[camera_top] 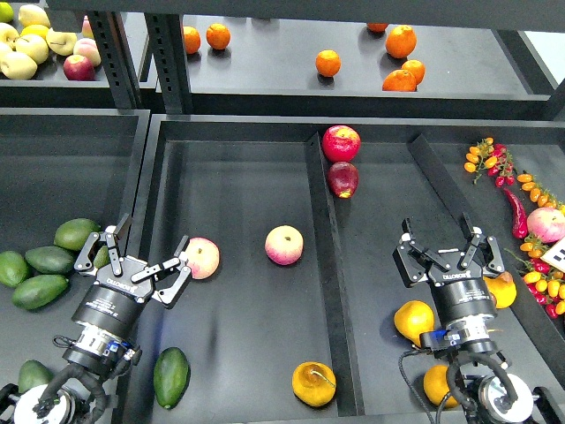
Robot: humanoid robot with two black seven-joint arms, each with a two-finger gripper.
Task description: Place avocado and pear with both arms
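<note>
Black bins hold a glossy green oval avocado (170, 377) and squat golden pear (314, 383) at lower centre, seemingly placed, while the left gripper (148, 253) and right gripper (441, 249) hang wide open, empty, likely retreating next.

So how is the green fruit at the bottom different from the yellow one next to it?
The avocado is green, long and oval; the pear is golden yellow, squat and round. The pear shows a thin brown stem, the avocado shows none. The avocado lies left of the pear. Both rest loose in the same tray, held by neither gripper.
</note>
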